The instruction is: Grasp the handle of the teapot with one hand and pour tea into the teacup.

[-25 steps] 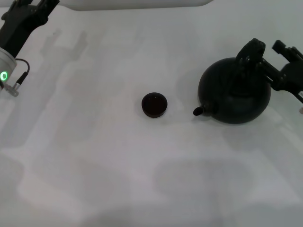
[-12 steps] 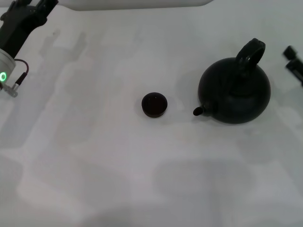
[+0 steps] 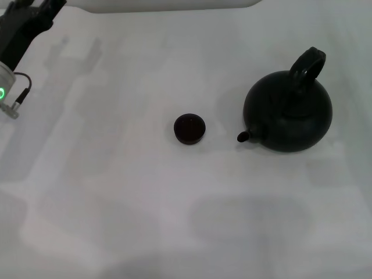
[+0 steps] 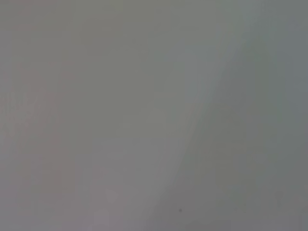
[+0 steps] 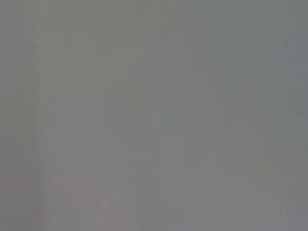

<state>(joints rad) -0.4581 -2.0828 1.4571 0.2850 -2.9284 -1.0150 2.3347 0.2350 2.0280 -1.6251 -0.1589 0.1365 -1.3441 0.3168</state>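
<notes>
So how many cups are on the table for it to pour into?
1. The single teacup sits near the table's middle, apart from the teapot, whose spout points toward it. The wrist views show no others.

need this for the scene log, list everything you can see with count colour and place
teapot: one, matte black, upright on the right side of the table, spout pointing toward the cup
handle: one, black arched hoop over the teapot's top, nothing gripping it
teacup: one, dark brown-black, near the table's middle, apart from the spout
table: one, white, under everything
left gripper: one, black, at the far left corner by the table's back edge, holding nothing that shows
right gripper: not in view
</notes>
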